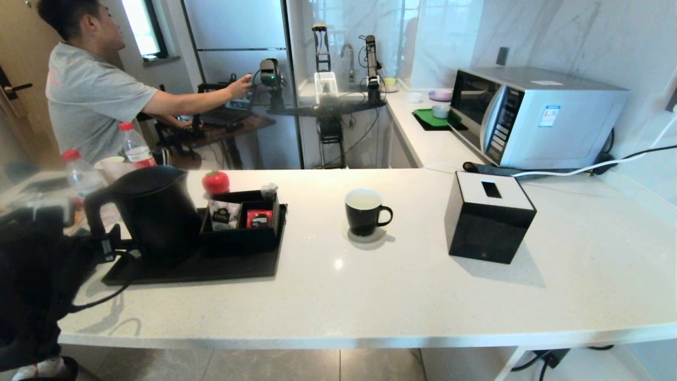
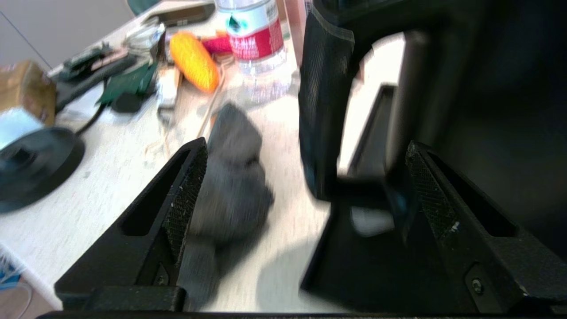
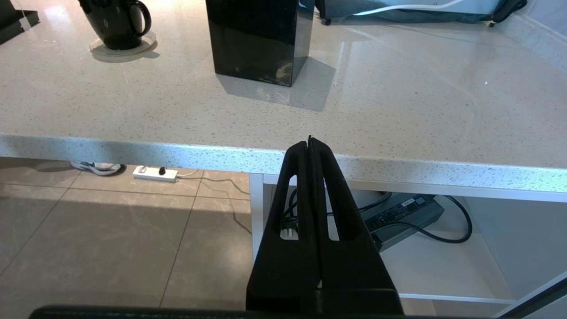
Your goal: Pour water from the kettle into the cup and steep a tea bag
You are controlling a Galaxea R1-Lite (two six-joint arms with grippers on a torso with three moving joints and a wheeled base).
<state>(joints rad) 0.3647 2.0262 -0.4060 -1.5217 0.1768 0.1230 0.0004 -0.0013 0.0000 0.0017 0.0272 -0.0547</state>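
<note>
Kettle [image 1: 153, 209] handle between spread left end effector [image 2: 305, 153] fingers, not gripped; right end effector [image 3: 310, 141] pressed together, empty.

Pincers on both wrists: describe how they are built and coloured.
Both are matte black plastic. The left pincer has two wedge-shaped fingers with slot cut-outs, cross-hatched grip pads and small screws. The right pincer shows the same tapering slotted fingers.
</note>
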